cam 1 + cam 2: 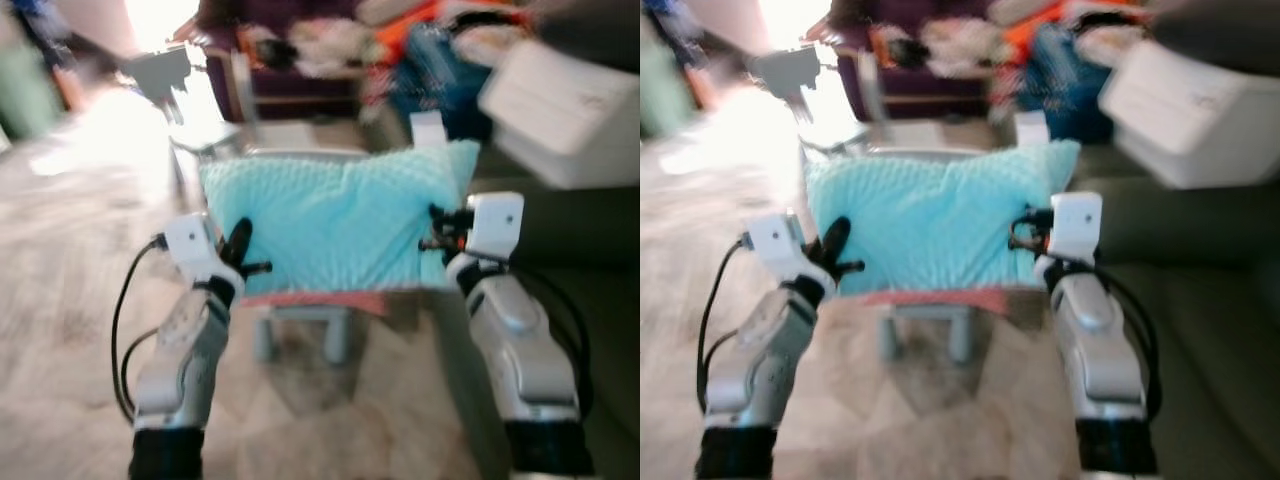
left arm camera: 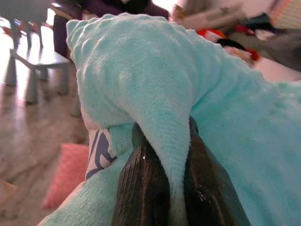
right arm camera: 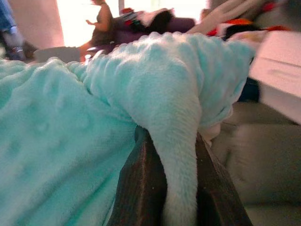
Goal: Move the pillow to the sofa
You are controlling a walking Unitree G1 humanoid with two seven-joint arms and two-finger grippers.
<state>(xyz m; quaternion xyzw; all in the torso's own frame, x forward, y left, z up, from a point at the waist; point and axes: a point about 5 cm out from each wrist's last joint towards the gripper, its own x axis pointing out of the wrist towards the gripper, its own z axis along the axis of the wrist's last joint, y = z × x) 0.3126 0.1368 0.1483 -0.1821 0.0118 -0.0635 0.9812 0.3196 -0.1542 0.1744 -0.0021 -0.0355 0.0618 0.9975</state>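
Nearest me, my left gripper (image 1: 243,262) is clenched on a fold of the pillow (image 1: 335,230) at its left end, and my right gripper (image 1: 436,232) pinches a matching fold at its right end; each wrist view has the mint fleece squeezed between the two black fingers. The pillow hangs stretched between the two grips, its long axis running straight across in front of me, carried in the air above the floor (image 1: 70,300) and resting on nothing I can make out. Just behind it stands a small grey chair (image 1: 300,325), with something pink along the pillow's lower edge. The sofa (image 1: 590,300) lies to my right, its dark cushion closest to my right arm, so I judge the carry must swing rightward. Farther off sit a white box (image 1: 565,110) and blurred clutter.
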